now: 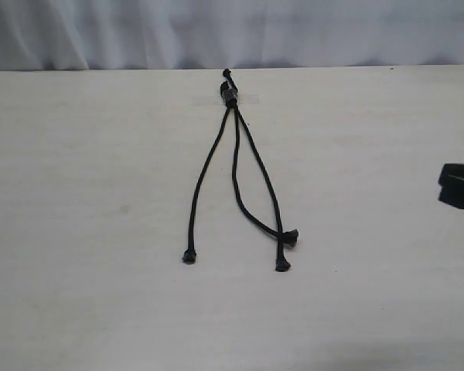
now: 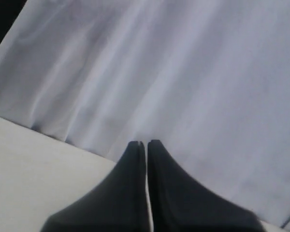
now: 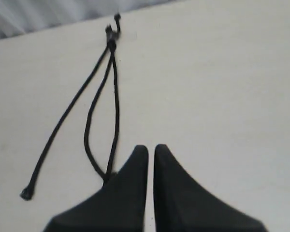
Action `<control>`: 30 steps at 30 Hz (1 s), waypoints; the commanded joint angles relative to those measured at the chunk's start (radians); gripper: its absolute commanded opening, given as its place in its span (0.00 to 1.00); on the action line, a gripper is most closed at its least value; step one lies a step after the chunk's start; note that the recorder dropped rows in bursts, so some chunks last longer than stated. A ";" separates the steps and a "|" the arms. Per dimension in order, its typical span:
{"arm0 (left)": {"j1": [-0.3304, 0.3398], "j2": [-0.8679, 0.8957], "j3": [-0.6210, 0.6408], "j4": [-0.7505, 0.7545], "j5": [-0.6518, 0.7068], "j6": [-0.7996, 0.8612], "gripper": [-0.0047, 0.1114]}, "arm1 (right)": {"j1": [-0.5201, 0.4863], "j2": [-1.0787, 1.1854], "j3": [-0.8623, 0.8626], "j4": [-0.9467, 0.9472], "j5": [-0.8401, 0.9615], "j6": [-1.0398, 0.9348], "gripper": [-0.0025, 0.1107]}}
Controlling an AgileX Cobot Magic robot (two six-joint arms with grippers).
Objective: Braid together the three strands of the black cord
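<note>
The cord [image 1: 230, 94] lies mid-frame in the exterior view on the desk [image 1: 77, 232], with its bound end at upper centre under a strip of tape [image 1: 247, 99]. The strands [image 1: 235, 154] fan downward, unbraided. One ends lower left of centre, and the other two cross near their tips, lower right of centre. The left tool [image 2: 146, 143] faces a white curtain [image 2: 183, 72], its jaws almost touching and holding nothing. The right tool [image 3: 151, 147], at the exterior view's right edge, is likewise nearly closed and empty.

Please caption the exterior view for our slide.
Black cord on the table, its three strands unbraided, two crossing near tips.
</note>
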 commanded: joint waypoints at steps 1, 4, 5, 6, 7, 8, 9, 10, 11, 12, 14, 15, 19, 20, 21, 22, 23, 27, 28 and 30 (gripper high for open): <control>0.001 0.007 -0.015 -0.011 -0.016 0.000 0.05 | -0.002 0.176 -0.033 0.095 0.017 -0.110 0.06; 0.001 0.085 -0.082 0.072 0.108 0.008 0.04 | -0.002 0.310 -0.106 0.103 0.090 -0.155 0.06; 0.001 0.122 -0.109 0.113 0.151 0.008 0.04 | -0.002 0.354 -0.140 0.103 0.119 -0.173 0.06; 0.001 0.191 -0.155 0.172 0.227 0.008 0.04 | -0.002 0.396 -0.172 0.103 0.147 -0.195 0.06; 0.001 0.243 -0.187 0.204 0.279 0.008 0.04 | -0.002 0.429 -0.199 0.103 0.173 -0.208 0.06; 0.001 0.299 -0.229 0.230 0.330 0.008 0.04 | 0.004 0.468 -0.233 0.103 0.196 -0.216 0.06; 0.001 0.389 -0.269 0.260 0.401 0.008 0.04 | 0.017 0.504 -0.262 0.103 0.207 -0.227 0.06; 0.001 0.451 -0.309 0.272 0.443 0.010 0.04 | 0.037 0.530 -0.290 0.103 0.210 -0.241 0.06; 0.001 0.514 -0.338 0.282 0.493 0.010 0.04 | 0.064 0.562 -0.315 0.103 0.210 -0.259 0.06; 0.001 0.607 -0.379 0.282 0.533 0.013 0.04 | 0.095 0.592 -0.339 0.103 0.210 -0.270 0.06; 0.001 0.742 -0.429 0.267 0.588 0.049 0.04 | 0.157 0.650 -0.383 0.095 0.210 -0.272 0.06; 0.001 0.824 -0.449 0.246 0.597 0.082 0.04 | 0.193 0.682 -0.407 0.091 0.210 -0.272 0.06; -0.033 1.003 -0.472 0.227 0.564 0.153 0.04 | 0.304 0.806 -0.504 0.051 0.212 -0.272 0.06; -0.055 1.036 -0.472 0.229 0.556 0.153 0.04 | 0.329 0.842 -0.530 0.036 0.212 -0.272 0.06; -0.083 1.064 -0.472 0.229 0.549 0.153 0.04 | 0.350 0.878 -0.556 0.014 0.210 -0.272 0.06; -0.116 1.081 -0.472 0.229 0.539 0.153 0.04 | 0.369 0.907 -0.577 -0.010 0.210 -0.272 0.06; -0.150 1.097 -0.472 0.229 0.526 0.153 0.04 | 0.384 0.944 -0.601 -0.031 0.210 -0.268 0.08; -0.260 1.121 -0.472 0.227 0.465 0.140 0.04 | 0.405 1.079 -0.679 -0.105 0.220 -0.208 0.23; -0.276 1.121 -0.472 0.225 0.454 0.138 0.04 | 0.405 1.106 -0.694 -0.115 0.226 -0.203 0.27; -0.294 1.121 -0.472 0.225 0.439 0.138 0.04 | 0.405 1.145 -0.710 -0.144 0.227 -0.203 0.34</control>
